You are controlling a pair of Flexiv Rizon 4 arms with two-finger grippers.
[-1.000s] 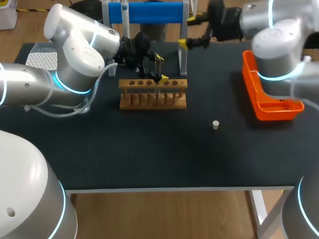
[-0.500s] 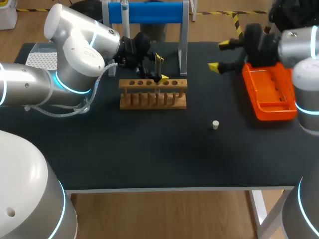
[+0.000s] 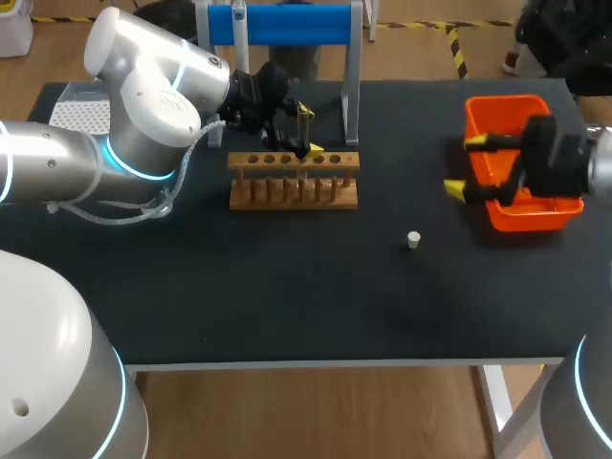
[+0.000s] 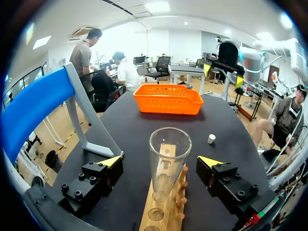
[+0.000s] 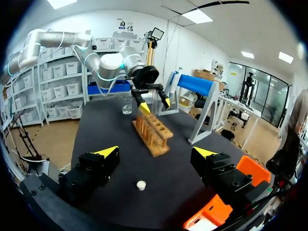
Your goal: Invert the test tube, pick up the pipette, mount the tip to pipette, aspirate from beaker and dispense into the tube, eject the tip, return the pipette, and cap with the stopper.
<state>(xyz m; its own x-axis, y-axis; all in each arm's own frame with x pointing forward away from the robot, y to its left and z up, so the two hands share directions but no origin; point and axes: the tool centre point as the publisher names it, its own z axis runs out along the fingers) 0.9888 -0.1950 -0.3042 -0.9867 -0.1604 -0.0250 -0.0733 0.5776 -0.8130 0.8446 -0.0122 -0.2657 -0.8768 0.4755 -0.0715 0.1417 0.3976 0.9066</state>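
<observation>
A clear glass test tube [image 4: 168, 159] stands mouth up in the wooden rack [image 3: 294, 180]. My left gripper [image 3: 308, 131] straddles the tube, open, with a gap between the tube and each finger. The small white stopper [image 3: 413, 239] lies on the black table in front of and right of the rack. My right gripper [image 3: 466, 165] hovers open and empty beside the orange basket [image 3: 526, 212], right of and beyond the stopper. From the right wrist the stopper [image 5: 141, 185] lies below and between the yellow-tipped fingers, with the rack [image 5: 152, 132] further ahead. A white pipette [image 3: 240, 38] hangs on the blue stand [image 3: 287, 23].
A small glass beaker [image 5: 127, 105] sits beyond the rack, near my left arm. A white tip box [image 3: 81, 115] lies at the far left of the table. The blue stand's grey leg [image 3: 351, 110] rises just behind the rack's right end.
My right gripper has swung from the back by the blue stand to the right and forward, ending beside the orange basket. The left arm, tube and stopper have not moved.
</observation>
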